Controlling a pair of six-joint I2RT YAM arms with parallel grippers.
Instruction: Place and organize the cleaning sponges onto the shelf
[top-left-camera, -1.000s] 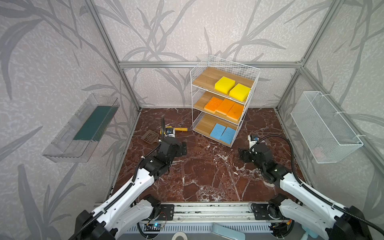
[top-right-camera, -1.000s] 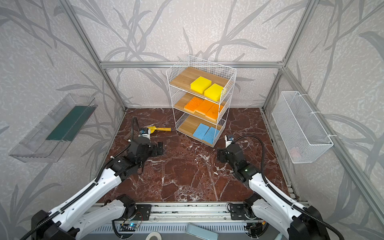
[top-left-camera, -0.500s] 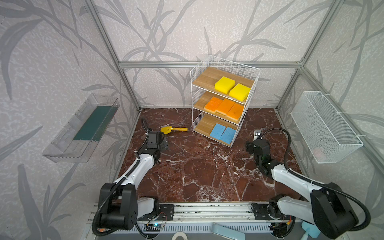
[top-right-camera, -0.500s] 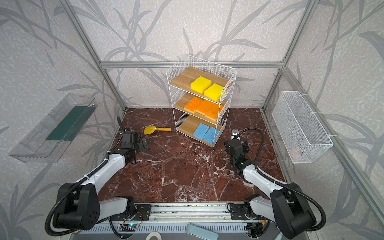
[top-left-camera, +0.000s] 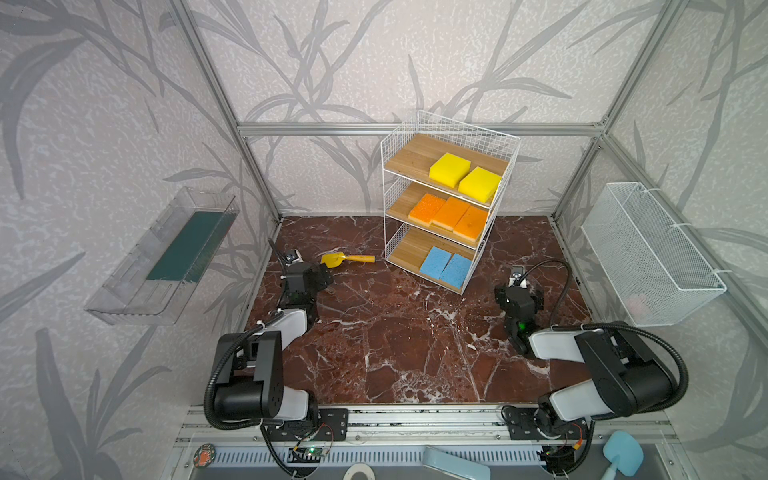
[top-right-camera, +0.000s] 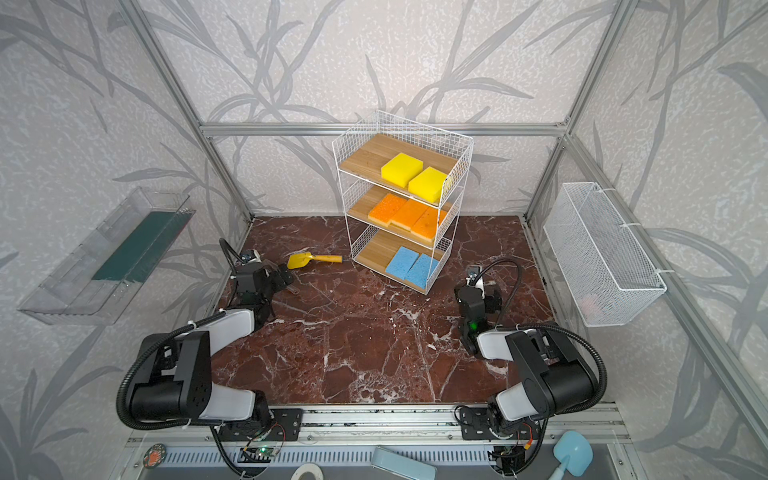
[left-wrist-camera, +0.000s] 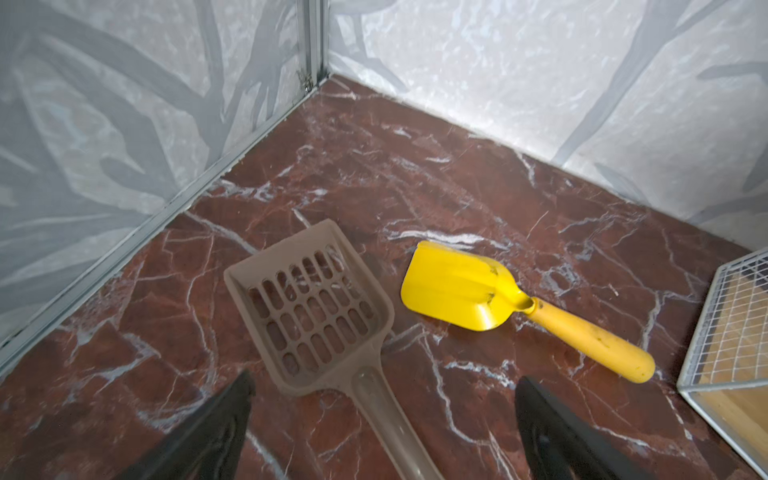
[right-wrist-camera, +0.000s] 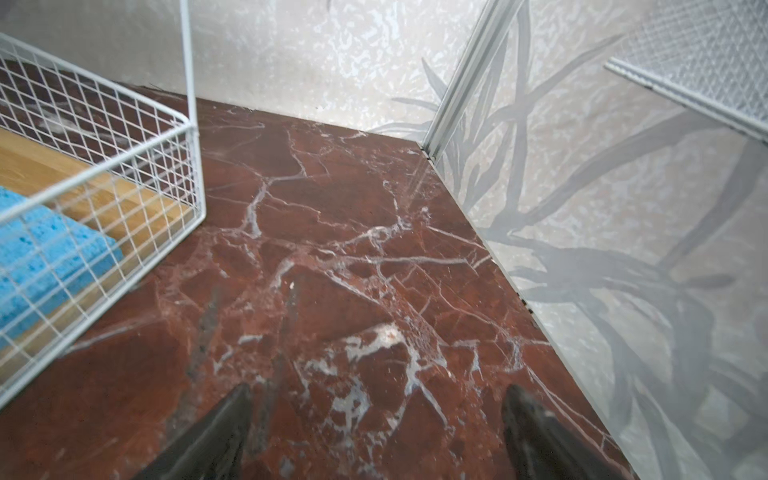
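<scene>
Red-brown marble covers the tabletop (top-left-camera: 395, 340), walled in by grey leaf-patterned panels. Toward the back, right of centre, stands the shelf (top-left-camera: 409, 156), a white wire rack with three wooden boards, turned at an angle to the back wall. A long white mesh basket (top-left-camera: 652, 257) hangs on the right wall and a clear tray (top-left-camera: 137, 286) with a dark green strip inside it hangs on the left wall.

Both arms are folded back low near the front rail. The left hand (left-wrist-camera: 384, 384) sits at the left edge of the tabletop with its fingers spread wide and holds nothing. The right hand (right-wrist-camera: 378, 390) is near the shelf's front right corner, also spread wide and empty, with bare marble between its fingers.

A brown slotted scoop (left-wrist-camera: 311, 307) lies flat in front of the left hand, its handle running back between the two fingers. Just beside it lies a yellow scoop (left-wrist-camera: 457, 291), its orange handle pointing toward the shelf.

All seven sponges are on the shelf. Two thick yellow sponges (top-left-camera: 449, 169) sit side by side on the top board, three orange sponges (top-left-camera: 451, 213) lie in a touching row on the middle board, and two thin blue sponges (top-left-camera: 434, 262) lie side by side on the bottom board, each group toward the right end of its board.
</scene>
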